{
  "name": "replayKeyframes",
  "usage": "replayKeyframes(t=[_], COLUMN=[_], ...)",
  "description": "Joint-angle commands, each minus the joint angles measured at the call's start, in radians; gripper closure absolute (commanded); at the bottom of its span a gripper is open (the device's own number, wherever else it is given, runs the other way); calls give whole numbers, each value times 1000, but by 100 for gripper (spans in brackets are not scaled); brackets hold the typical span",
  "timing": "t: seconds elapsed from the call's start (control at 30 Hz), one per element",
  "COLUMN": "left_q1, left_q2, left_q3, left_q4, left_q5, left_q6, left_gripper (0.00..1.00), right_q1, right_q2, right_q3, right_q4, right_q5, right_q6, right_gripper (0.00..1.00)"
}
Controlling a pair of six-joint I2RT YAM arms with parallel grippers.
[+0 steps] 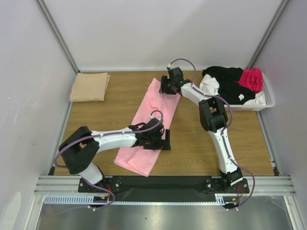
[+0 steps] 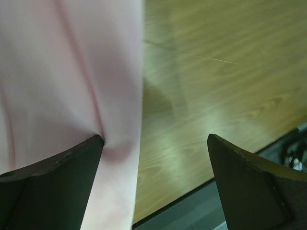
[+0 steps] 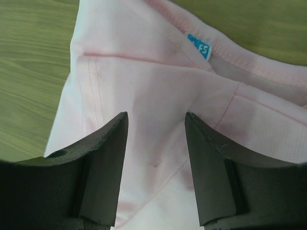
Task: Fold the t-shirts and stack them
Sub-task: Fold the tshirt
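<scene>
Top external view: the wooden table (image 1: pixel 115 110) is closed in by white walls (image 1: pixel 158 28) on 3 sides, with a metal rail (image 1: pixel 163 183) along the near edge. Bare wood lies open to the left of centre and again between the centre and the right edge.

The light pink t-shirt (image 1: pixel 149 108) lies mid-table as 1 long strip. It slants from far centre to near left-of-centre, its near end reaching the table's near edge.

The left gripper (image 1: pixel 164 139) sits at the strip's right edge. The left wrist view shows its jaws spread wide, with 1 finger (image 2: pixel 53 191) on the pink cloth and the other over bare wood, nothing held. The right gripper (image 1: pixel 169 88) is at the strip's far end. The right wrist view shows its jaws part-way apart over the collar end, near a blue label (image 3: pixel 199 46). The cloth between them lies flat and unpinched.

1 tan t-shirt (image 1: pixel 89 86) lies folded at the far left corner, well apart. 1 white basket (image 1: pixel 269 98) stands at the far right, and the right arm (image 1: pixel 211 115) crosses its left end. It holds black cloth (image 1: pixel 230 79), magenta cloth (image 1: pixel 252 79) and white cloth (image 1: pixel 209 85) in a heap. How many garments that makes cannot be told.

Count: 2 arms, 2 grippers, 2 shirts on the table, 1 basket.
</scene>
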Motion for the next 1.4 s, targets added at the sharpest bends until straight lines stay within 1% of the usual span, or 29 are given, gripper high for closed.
replayKeyframes(t=[0.0,0.03,0.1,0.13,0.17,0.33,0.43,0.47,0.6,0.63,0.7,0.73,0.77,0.87,0.9,0.97,1.0,1.03,1.07,1.1,1.13,1.17,1.23,1.3,1.33,1.37], left_q1=[-55,-60,-78,-81,-84,-84,-84,-84,-72,-68,-52,-45,-36,35,91,168,269,325,380,470,501,550,580,615,623,629], left_q2=[124,140,176,187,195,226,198,186,99,62,17,-6,-62,-150,-215,-271,-309,-314,-308,-299,-269,-247,-181,-126,-77,-51], left_q3=[-19,-10,24,34,45,74,102,113,179,194,229,234,236,207,193,136,118,102,93,93,96,114,136,162,173,194], left_q4=[-23,-10,5,10,13,25,-9,-30,-79,-113,-145,-157,-170,-185,-177,-132,-112,-70,-50,-24,32,63,152,220,255,273], left_q5=[170,194,202,201,195,178,133,118,46,32,3,-26,-33,-37,-37,-28,-23,15,38,55,67,98,113,189,207,225], left_q6=[63,74,100,110,115,146,166,169,192,195,210,213,224,230,235,249,246,241,227,223,218,213,206,198,184,178], left_gripper=[0,0,0,0,0,0,0,0,0,0,0,0,0,0,0,0,0,0,0,0,0,0,0,0,0,0], right_q1=[19,25,36,39,44,52,50,50,35,24,9,1,-14,-43,-53,-76,-80,-82,-83,-83,-80,-77,-44,-7,4,13], right_q2=[116,159,205,221,247,254,248,239,144,86,29,-20,-46,-132,-152,-230,-262,-294,-322,-386,-411,-443,-503,-541,-555,-568], right_q3=[134,174,298,332,354,386,433,472,510,510,504,501,503,486,439,363,310,205,135,72,-58,-118,-221,-345,-387,-481], right_q4=[-53,-81,-103,-107,-104,-32,-23,-30,-17,-5,8,14,9,-47,-61,-72,-73,-70,-66,-55,-32,-17,8,18,67,101], right_q5=[-23,-40,-49,-57,-63,-93,-153,-167,-224,-231,-261,-270,-274,-278,-285,-297,-293,-284,-279,-276,-279,-284,-302,-314,-324,-331], right_q6=[-12,-15,-28,-31,-34,-51,-57,-58,-45,-35,-8,1,8,18,29,46,55,57,55,55,73,80,81,81,128,159], right_gripper=[43,43,43,43,43,41,40,40,38,37,37,35,35,32,32,32,32,32,32,31,31,32,32,32,32,33])
